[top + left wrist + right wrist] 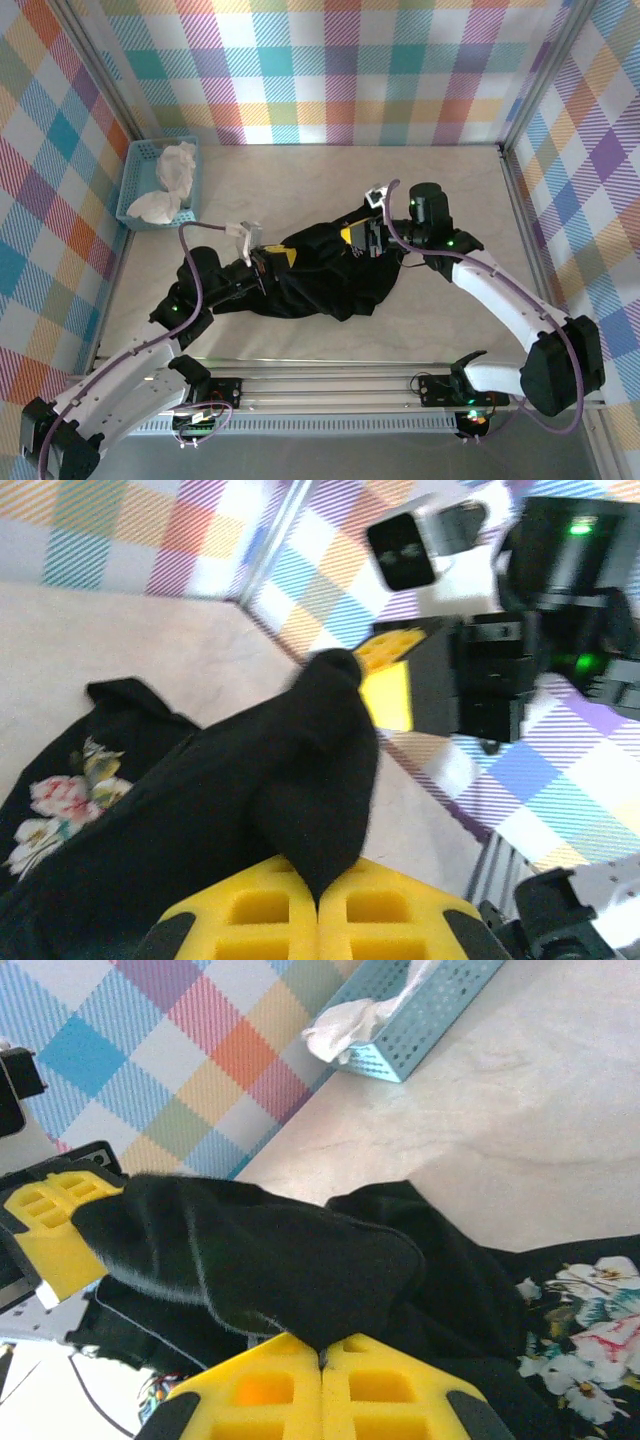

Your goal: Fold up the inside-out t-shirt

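Pastel plaid walls enclose a pale tabletop [300,170]. At its middle lies the t-shirt [320,280], black and bunched in a loose heap, with its rose print [60,800] showing on one fold. It looks light, soft and limp, likely to sag and slide unless pinched at a hem or seam. The left gripper [262,264] is clamped on a fold at the heap's left end, and the right gripper [366,238] is clamped on fabric at its right end. Far left, a light-blue basket [130,185] holds a white cloth [172,178].

Basket [128,186] blocks far-L corner; table [450,190] far side open.
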You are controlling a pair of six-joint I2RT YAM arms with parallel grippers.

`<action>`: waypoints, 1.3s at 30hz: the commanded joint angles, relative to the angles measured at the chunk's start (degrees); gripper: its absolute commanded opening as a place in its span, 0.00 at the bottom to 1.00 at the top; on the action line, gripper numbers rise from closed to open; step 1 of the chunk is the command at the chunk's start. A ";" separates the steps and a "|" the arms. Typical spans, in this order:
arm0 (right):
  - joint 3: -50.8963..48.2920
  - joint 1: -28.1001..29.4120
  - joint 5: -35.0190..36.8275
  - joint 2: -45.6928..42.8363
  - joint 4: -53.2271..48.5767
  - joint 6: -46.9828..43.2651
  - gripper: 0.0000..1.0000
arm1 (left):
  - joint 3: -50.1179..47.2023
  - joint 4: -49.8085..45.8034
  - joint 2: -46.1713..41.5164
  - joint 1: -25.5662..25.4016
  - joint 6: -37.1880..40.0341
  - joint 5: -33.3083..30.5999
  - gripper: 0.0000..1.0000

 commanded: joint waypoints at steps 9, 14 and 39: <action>4.81 1.47 12.18 2.15 -14.90 -5.62 0.39 | -0.44 8.09 -0.13 0.52 2.17 5.72 0.00; 0.92 6.09 17.51 -5.34 -13.95 -12.86 0.42 | 0.26 5.42 -0.22 0.52 0.58 2.72 0.00; 1.48 12.21 10.38 2.24 2.11 -4.99 0.09 | -0.06 0.31 -2.27 0.52 1.95 -2.97 0.00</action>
